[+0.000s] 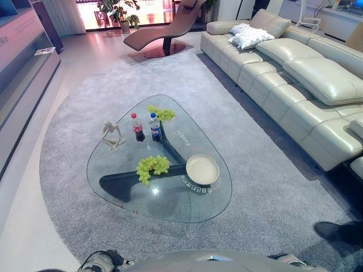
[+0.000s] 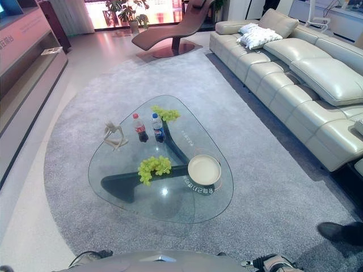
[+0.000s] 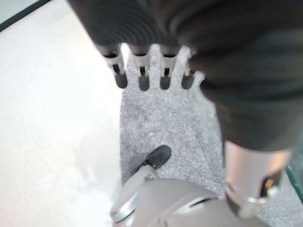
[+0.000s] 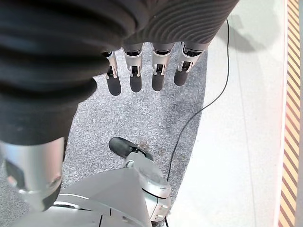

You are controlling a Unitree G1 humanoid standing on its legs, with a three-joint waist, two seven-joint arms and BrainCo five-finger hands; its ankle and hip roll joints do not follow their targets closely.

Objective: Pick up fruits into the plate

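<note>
Left eye view: one bunch of green grapes (image 1: 152, 166) lying on the glass counter (image 1: 122, 201), near side, just left of a round cream plate (image 1: 202, 169); bunch and plate close but apart, plate bare. Second bunch of green grapes (image 1: 161, 113) at the far end of the counter, just behind two small bottles standing upright side by side: one red-capped with dark drink (image 1: 136, 127), one blue-labelled with a blue cap (image 1: 154, 127). Pale figurine (image 1: 112, 135) left of the bottles, near the counter's left edge. Counter top clear glass, rounded triangle in outline, over a dark base (image 1: 170, 152) seen through the glass. Counter stands on a grey rug (image 1: 266, 187) over a pale floor (image 1: 22, 226). Cream leather sofa (image 1: 295, 85) along the rug's right side, with a white cushion (image 1: 248, 37) at its far end. Brown lounge chair (image 1: 164, 28) beyond the rug, potted plant (image 1: 122, 11) behind it. Low shelf unit (image 1: 22, 73) along the left wall. Dark shoe of a person (image 1: 339, 231) at the lower right of the rug. Left hand (image 3: 151, 71), left wrist view: fingers straight and spread apart, holding nothing, above rug and floor. Right hand (image 4: 144, 71), right wrist view: fingers straight and apart, holding nothing, above the rug's edge.
</note>
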